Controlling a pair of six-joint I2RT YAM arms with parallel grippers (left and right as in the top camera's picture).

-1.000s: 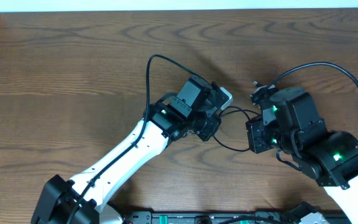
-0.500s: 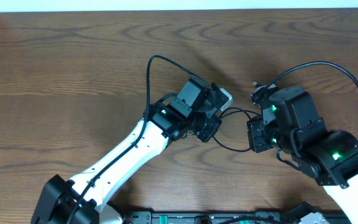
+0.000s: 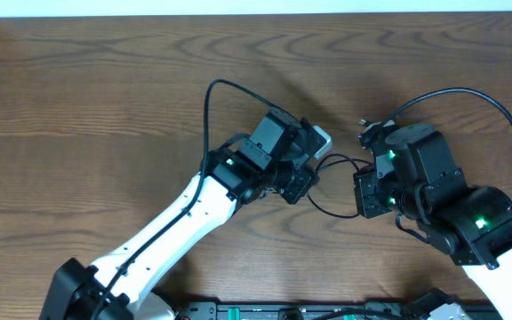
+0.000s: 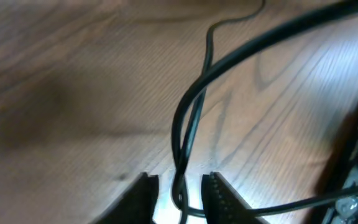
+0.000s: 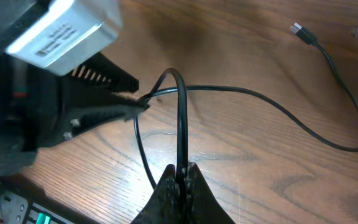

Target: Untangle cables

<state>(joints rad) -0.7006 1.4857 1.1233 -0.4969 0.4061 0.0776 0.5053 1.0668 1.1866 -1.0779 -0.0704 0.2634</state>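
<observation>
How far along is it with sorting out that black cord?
Little looks done: one plug end lies free on the table, but the black cable crosses itself in a loop between the arms. In hand: the right pincer is shut on the cable, and the left pincer stands slightly open around the crossing strands. Left: pulling that loop apart and laying the cable straight.

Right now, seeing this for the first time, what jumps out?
Two robot arms meet nose to nose over the middle of a dark wooden table. The right arm pinches a thin black cable in its shut jaws. The cable arches toward the left arm, whose slightly parted jaws straddle it.
</observation>
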